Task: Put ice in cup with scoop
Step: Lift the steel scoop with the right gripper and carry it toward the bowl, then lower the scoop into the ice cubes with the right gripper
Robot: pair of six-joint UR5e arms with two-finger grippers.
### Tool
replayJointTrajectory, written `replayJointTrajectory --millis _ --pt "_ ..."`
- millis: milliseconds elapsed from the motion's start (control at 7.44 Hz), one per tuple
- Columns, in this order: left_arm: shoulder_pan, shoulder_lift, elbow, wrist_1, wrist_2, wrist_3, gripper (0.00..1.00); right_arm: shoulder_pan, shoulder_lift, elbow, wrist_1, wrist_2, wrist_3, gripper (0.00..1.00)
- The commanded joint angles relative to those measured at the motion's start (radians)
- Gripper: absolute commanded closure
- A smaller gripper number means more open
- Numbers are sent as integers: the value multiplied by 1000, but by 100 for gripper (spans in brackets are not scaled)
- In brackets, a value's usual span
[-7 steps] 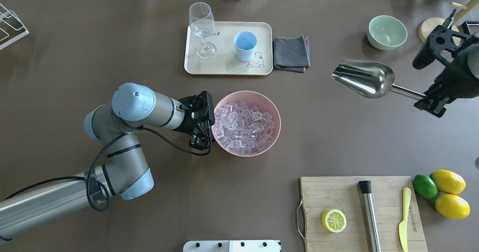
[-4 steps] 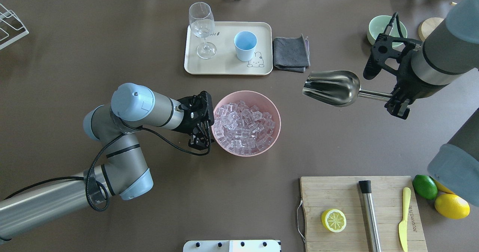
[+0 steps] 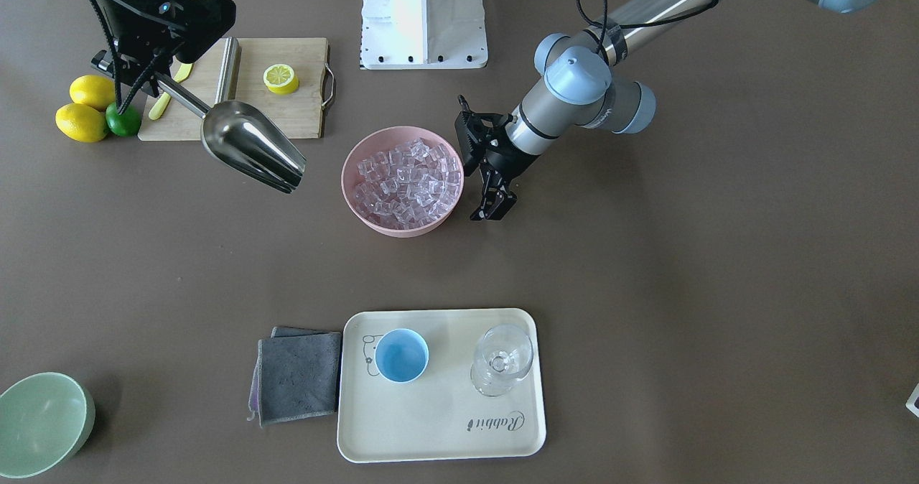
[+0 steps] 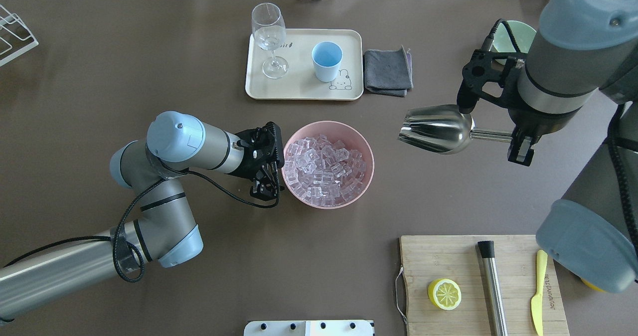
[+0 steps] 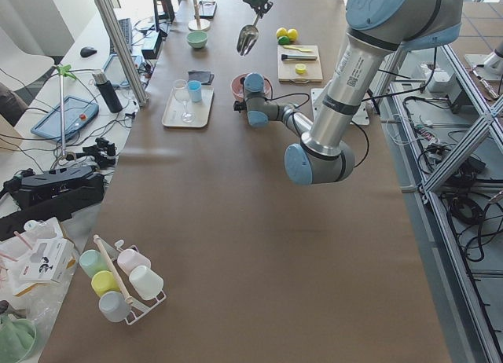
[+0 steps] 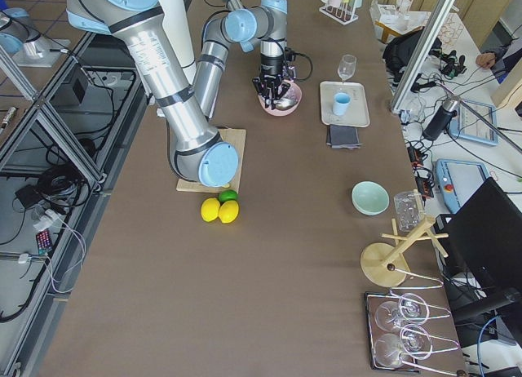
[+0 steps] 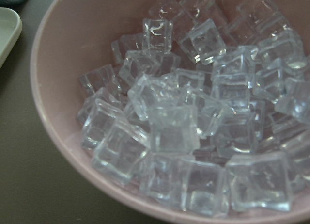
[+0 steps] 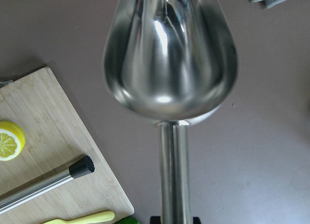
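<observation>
With right claw (image 4: 517, 139) clamped on scoop (image 4: 438, 129), right of centre, dip mouth low into ice (image 4: 324, 169) in bowl (image 4: 370, 151), mid-frame; lift level toward cup (image 4: 327, 59), upper centre; left claw is open at bowl's left rim.

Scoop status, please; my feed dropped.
Right claw shut on scoop, empty, aloft. Left claw by pink bowl, open. Ice in bowl, cup empty. Nothing between.

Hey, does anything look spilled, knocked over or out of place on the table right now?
Nothing stands out. The ice sits inside the pink bowl, none spilled outside it; the cup and wine glass stand upright on the tray; the scoop is empty.
</observation>
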Motion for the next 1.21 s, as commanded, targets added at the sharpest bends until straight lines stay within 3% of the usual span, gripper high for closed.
replayJointTrajectory --millis 0,403,537,1075 --pt "0 0 -2 -1 0 2 1 -66 80 -28 -39 -75 0 100" --pt "0 0 -2 0 1 2 1 -129 237 -224 -54 -100 0 100" --pt "2 0 -2 0 1 0 1 -153 316 -267 -127 -138 -2 100" --pt "5 -4 2 2 3 -2 1 -198 379 -377 -181 -176 -2 100"
